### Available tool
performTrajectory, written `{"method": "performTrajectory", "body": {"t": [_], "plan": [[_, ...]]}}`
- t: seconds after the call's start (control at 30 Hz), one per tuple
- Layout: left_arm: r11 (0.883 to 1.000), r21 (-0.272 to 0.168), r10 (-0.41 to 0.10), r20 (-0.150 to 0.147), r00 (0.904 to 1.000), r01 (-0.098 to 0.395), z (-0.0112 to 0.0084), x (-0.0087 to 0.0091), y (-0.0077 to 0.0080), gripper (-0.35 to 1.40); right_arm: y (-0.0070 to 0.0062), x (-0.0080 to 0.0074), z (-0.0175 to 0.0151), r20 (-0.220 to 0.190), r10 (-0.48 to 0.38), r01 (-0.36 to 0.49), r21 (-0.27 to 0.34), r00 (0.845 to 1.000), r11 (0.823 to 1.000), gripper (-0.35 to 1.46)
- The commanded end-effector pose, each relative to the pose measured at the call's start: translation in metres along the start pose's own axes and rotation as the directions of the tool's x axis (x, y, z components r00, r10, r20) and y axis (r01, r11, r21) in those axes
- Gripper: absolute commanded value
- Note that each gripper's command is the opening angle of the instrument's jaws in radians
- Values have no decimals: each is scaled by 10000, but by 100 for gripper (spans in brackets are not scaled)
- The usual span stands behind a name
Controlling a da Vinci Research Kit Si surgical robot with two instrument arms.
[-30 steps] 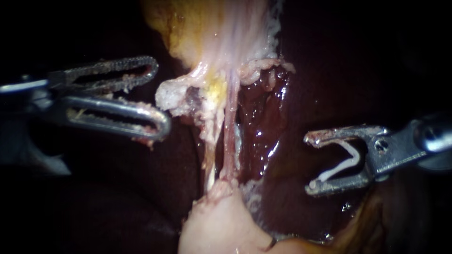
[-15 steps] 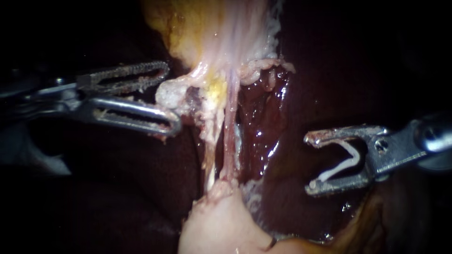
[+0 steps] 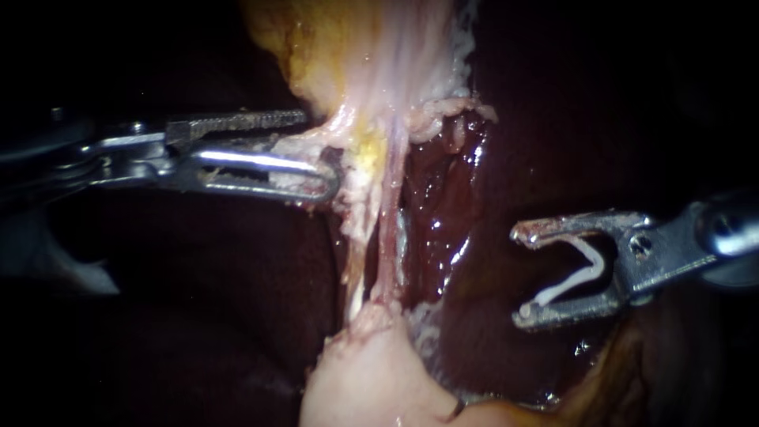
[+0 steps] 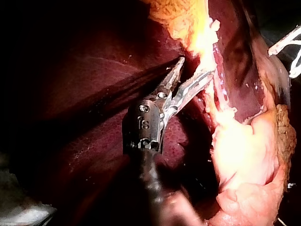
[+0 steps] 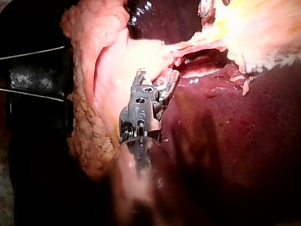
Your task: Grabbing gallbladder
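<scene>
The yellowish gallbladder point(image 3: 371, 47) hangs at the top of the endoscope view. It narrows into pale tubes point(image 3: 387, 237) that run down to a pink tissue mass point(image 3: 364, 379). My left instrument point(image 3: 320, 150) comes in level from the left, its toothed jaws drawn close on the whitish flap point(image 3: 296, 144) at the gallbladder's neck. In the left wrist view those jaws point(image 4: 195, 69) reach the bright tissue with a narrow gap between them. My right instrument point(image 3: 520, 273) stays right of the tubes, jaws wide apart and holding a white clip point(image 3: 581, 278).
Dark red liver point(image 3: 443, 205) lies wet behind and right of the tubes. In the right wrist view, lumpy pale fat point(image 5: 89, 127) sits beside my right instrument point(image 5: 157, 77), with liver point(image 5: 235, 141) on its other side.
My left instrument has moved right onto the whitish flap, and its jaws have narrowed from wide open around it. The right instrument has not moved.
</scene>
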Motion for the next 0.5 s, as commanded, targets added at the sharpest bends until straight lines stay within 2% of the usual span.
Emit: {"method": "performTrajectory", "body": {"t": [0.03, 0.2, 0.33, 0.5], "plan": [[10000, -18, -82, 10, 10000, 82, -1, 0, 0, 9, 0, 0, 0, -1, -1, 1, 1, 10000, 10000, 46], [9996, -39, -262, 12, 9997, 262, -5, 1, -1, -35, 0, 0, 0, -2, -2, 2, 2, 10000, 10000, 46], [9994, -70, -336, 94, 9994, 337, -11, 3, 0, -35, 0, 0, 0, -2, -2, 2, 2, 10000, 10000, 46], [9989, -170, -436, 446, 9981, 444, -20, 7, 8, -35, 0, 0, 0, -2, -2, 2, 2, 10000, 10000, 46]]}}
